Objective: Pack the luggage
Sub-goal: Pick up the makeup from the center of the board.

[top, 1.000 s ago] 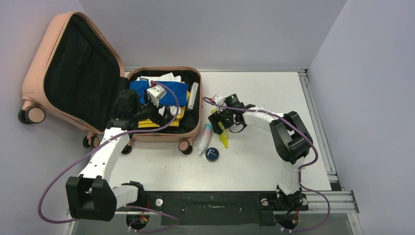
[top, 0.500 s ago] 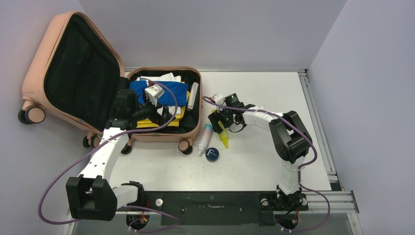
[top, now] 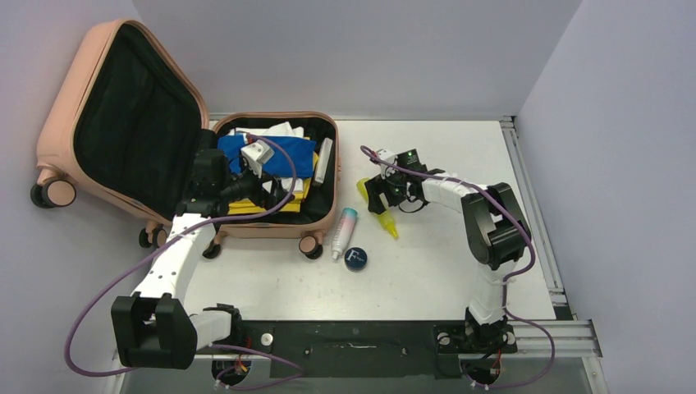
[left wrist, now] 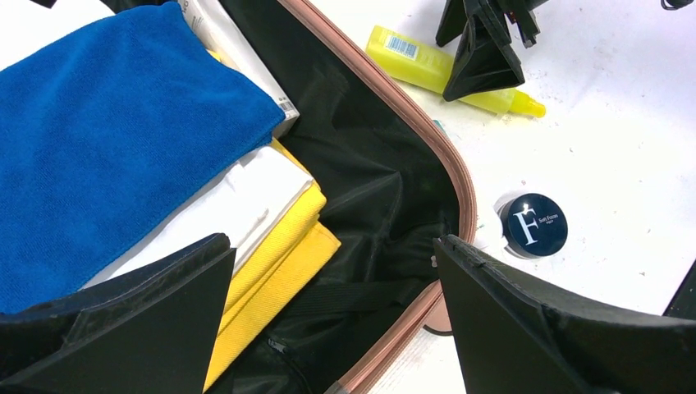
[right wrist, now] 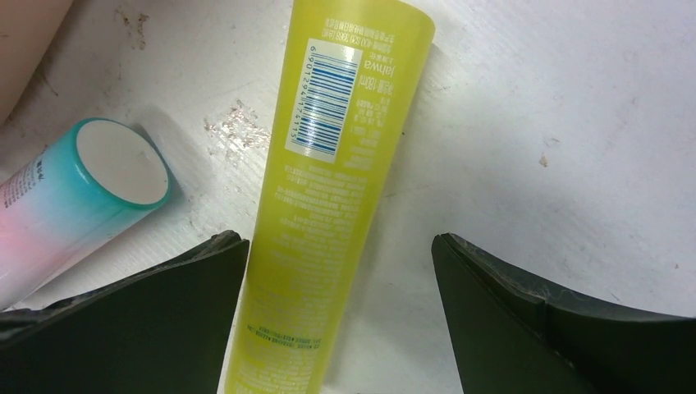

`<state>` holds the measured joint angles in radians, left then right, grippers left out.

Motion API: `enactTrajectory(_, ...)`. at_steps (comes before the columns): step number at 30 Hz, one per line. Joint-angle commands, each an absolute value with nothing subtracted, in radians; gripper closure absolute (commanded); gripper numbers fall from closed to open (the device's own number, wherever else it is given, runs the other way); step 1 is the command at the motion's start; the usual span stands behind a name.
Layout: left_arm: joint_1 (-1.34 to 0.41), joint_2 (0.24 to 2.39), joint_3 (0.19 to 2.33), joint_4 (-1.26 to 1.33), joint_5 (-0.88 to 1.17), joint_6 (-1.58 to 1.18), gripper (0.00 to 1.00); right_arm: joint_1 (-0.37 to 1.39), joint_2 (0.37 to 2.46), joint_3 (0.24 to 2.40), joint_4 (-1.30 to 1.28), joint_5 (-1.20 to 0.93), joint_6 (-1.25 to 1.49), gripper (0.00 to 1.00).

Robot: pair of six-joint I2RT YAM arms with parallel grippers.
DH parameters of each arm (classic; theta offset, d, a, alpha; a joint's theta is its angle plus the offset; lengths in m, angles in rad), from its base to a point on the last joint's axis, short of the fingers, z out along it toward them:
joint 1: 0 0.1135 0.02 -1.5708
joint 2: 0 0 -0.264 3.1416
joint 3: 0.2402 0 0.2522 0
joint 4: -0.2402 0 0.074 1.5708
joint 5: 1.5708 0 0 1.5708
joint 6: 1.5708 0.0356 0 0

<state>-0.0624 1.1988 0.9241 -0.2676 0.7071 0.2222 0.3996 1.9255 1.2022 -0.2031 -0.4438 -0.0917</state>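
Luggage (top: pixel 61 107): salmon-pink, lid raised, lying open at the 10 o'clock corner of the surface (top: pixel 443 271). Contents seen: blue cloth (left wrist: pixel 107 123), yellow cloth (left wrist: pixel 279 263). My left fingers (left wrist: pixel 189 283): spread wide, gripping nothing, hovering over the open shell. My right fingers (right wrist: pixel 205 283): released, one on either side of a yellow tube (right wrist: pixel 336 205) lying flat at the luggage's 3 o'clock. Pink-teal bottle (top: pixel 345 230): at the tube's 8 o'clock. Round dark tin (top: pixel 355 258): at its 7 o'clock

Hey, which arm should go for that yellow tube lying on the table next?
Right. The right gripper is open and straddles the yellow tube; the left gripper hangs open over the luggage, away from the tube.
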Motion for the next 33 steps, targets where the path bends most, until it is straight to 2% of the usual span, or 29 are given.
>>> enactTrajectory(1,-0.047,1.2,0.914,-0.206,0.742,0.21,0.04,0.42,1.972,1.214,-0.241,-0.493,-0.094,0.16)
enactTrajectory(6,-0.038,1.202,0.912,-0.199,0.754,0.203,0.04,0.426,1.986,1.224,-0.257,-0.504,-0.103,0.32)
enactTrajectory(14,-0.026,1.202,0.909,-0.193,0.768,0.195,0.04,0.414,1.963,1.217,-0.243,-0.482,-0.096,0.46)
enactTrajectory(21,-0.019,1.203,0.908,-0.189,0.779,0.188,0.04,0.383,1.949,1.205,-0.225,-0.518,-0.072,0.82)
enactTrajectory(24,-0.013,1.202,0.904,-0.183,0.791,0.184,0.04,0.361,1.935,1.193,-0.206,-0.558,-0.054,0.94)
enactTrajectory(33,-0.009,1.207,0.903,-0.176,0.801,0.174,0.04,0.212,1.858,1.116,-0.052,-0.846,0.095,0.95)
